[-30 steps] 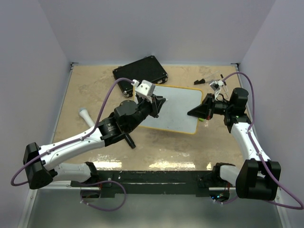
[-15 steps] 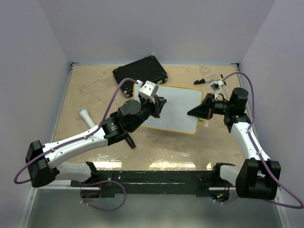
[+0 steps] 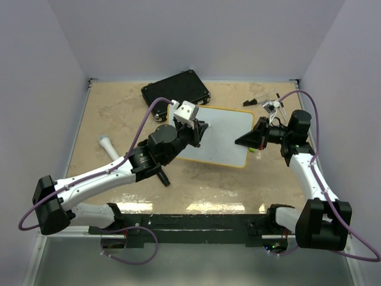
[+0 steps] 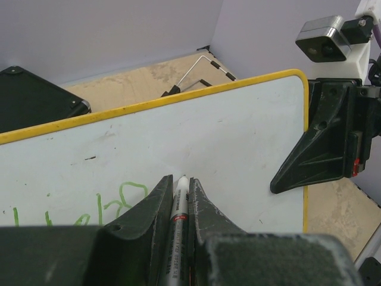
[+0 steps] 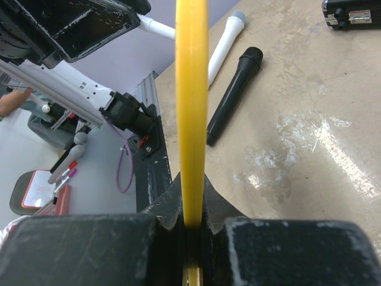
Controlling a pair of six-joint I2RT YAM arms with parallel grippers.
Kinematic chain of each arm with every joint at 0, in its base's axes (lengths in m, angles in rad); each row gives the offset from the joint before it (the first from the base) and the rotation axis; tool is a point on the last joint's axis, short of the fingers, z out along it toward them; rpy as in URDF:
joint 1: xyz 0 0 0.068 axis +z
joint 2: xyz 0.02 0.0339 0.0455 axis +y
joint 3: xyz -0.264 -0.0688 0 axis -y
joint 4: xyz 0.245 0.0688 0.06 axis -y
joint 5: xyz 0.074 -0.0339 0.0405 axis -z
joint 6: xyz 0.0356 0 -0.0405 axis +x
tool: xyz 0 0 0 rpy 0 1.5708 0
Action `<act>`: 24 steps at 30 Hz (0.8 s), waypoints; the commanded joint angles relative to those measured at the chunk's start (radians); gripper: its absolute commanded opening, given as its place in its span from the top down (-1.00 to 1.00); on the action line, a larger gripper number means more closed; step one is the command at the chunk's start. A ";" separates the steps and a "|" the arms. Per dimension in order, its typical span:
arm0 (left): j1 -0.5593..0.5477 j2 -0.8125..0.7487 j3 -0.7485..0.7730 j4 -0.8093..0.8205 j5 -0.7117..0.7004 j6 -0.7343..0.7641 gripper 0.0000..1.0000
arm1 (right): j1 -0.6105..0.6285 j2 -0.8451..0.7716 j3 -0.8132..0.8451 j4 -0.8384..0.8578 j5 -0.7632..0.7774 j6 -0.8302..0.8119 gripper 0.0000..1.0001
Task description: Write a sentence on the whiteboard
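Green scribbles of the sentence (image 4: 113,205), no readable words, on the whiteboard (image 3: 220,134) held tilted above the table near black case (image 3: 177,88), left gripper (image 4: 180,182) closed on marker (image 4: 178,208), label print illegible, right gripper (image 3: 241,140) clamped on board's yellow right rim

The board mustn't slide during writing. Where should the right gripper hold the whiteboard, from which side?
Grip the whiteboard by its yellow rim on the right short edge, coming from the right. The board is flat and thin, so that edge slots between the jaws, clear of the green writing and the pen. The right gripper is shut there.
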 commanded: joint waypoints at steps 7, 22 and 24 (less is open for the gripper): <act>0.007 -0.009 -0.007 0.000 0.008 -0.002 1.00 | -0.004 -0.006 0.034 0.057 -0.027 0.009 1.00; 0.007 -0.048 -0.062 -0.027 0.046 -0.054 1.00 | -0.004 -0.006 0.036 0.055 -0.025 0.011 1.00; 0.008 -0.049 -0.051 -0.014 0.043 -0.048 1.00 | -0.004 -0.007 0.036 0.055 -0.025 0.011 1.00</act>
